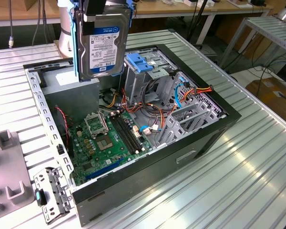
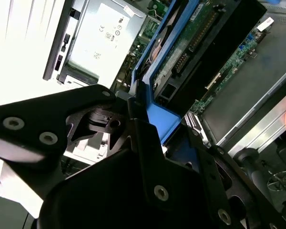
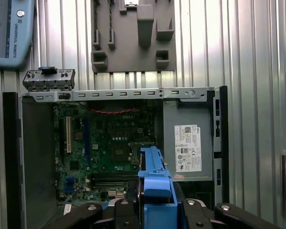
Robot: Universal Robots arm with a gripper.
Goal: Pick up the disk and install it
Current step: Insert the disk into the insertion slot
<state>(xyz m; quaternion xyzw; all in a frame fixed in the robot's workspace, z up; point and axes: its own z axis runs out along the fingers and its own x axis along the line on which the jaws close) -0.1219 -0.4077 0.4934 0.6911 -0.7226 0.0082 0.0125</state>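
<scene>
Holding the disk (image 1: 102,45) in clenched gripper (image 1: 103,13), long axis vertical; drive cage (image 1: 155,81) lower, toward exterior view's right.

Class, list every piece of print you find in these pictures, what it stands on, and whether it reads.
Label on the disk: blue and white, reads "WD Blue" and "1.0TB"; fine print too small to read.
White sticker on the power supply: print too small to read.
Markings on the motherboard: "DELL" reads; the rest blurred, unreadable.
</scene>
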